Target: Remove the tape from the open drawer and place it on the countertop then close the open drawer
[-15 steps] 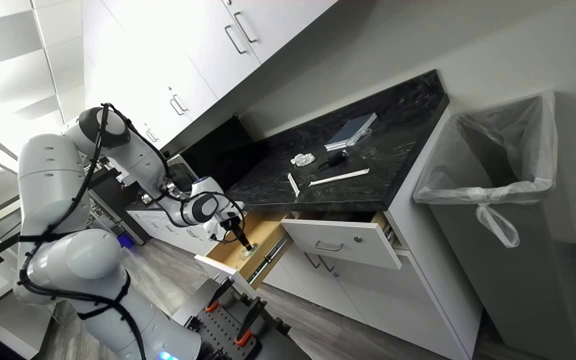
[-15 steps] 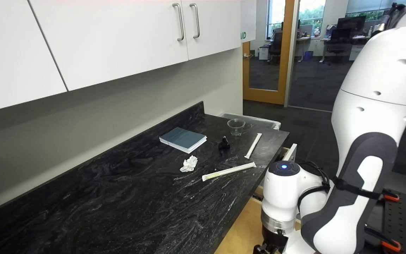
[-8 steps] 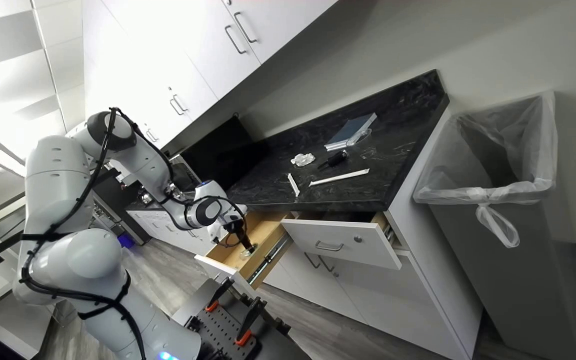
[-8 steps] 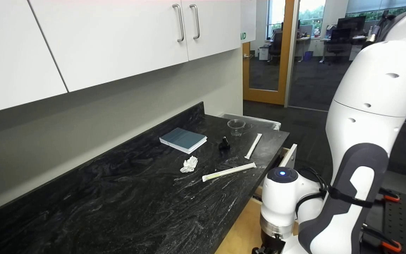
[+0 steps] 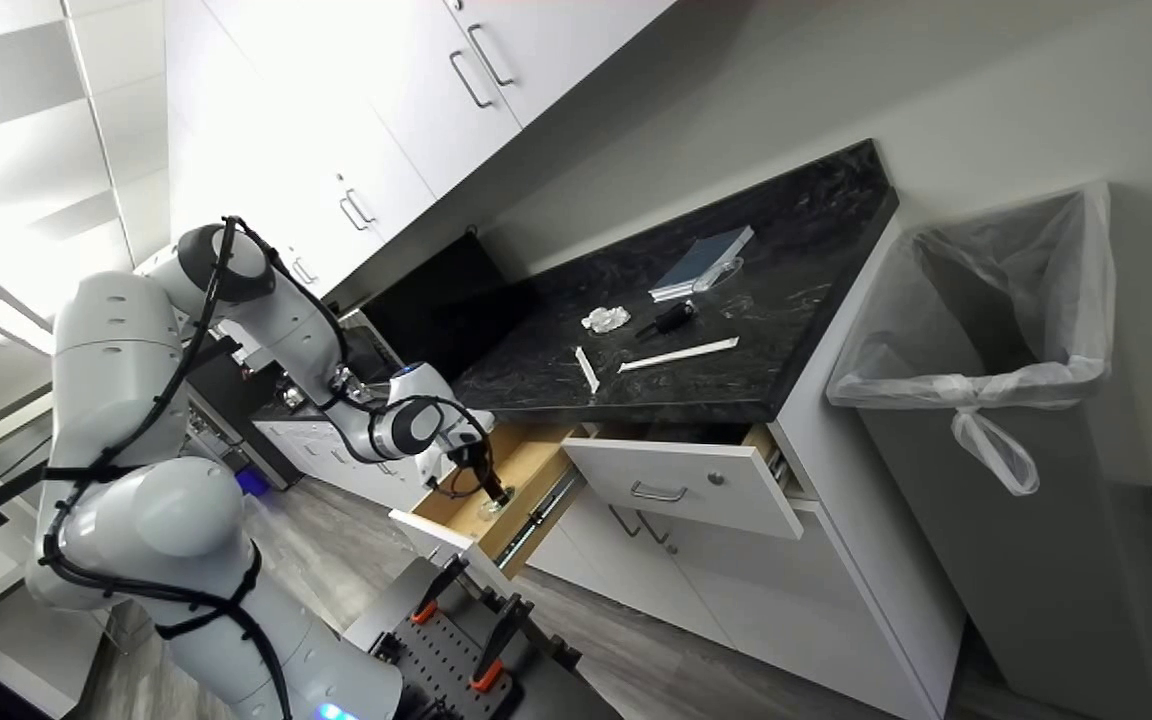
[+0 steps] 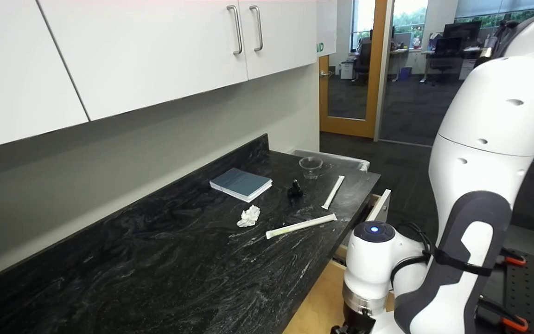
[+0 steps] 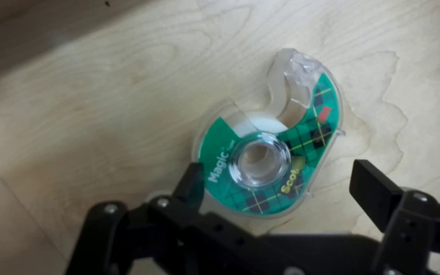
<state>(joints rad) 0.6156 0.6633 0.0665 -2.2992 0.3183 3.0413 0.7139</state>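
OK so my black two-finger gripper point(image 7: 278, 168) is spread wide over the green-labelled clear plastic tape dispenser point(image 7: 267, 196), pointing at 1 o'clock, flat in the white-fronted yellowish-wood drawer point(image 5: 536, 485). One finger point(image 7: 191, 183) overlaps its 8 o'clock edge; touching or not, can't really tell. My white wrist point(image 6: 368, 262) sits slightly lower than a second ago.

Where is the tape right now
In the wrist view, the tape lies near the middle, on the wooden floor of the open drawer, seemingly between the fingers of the open hand, closer to the picture-left finger.
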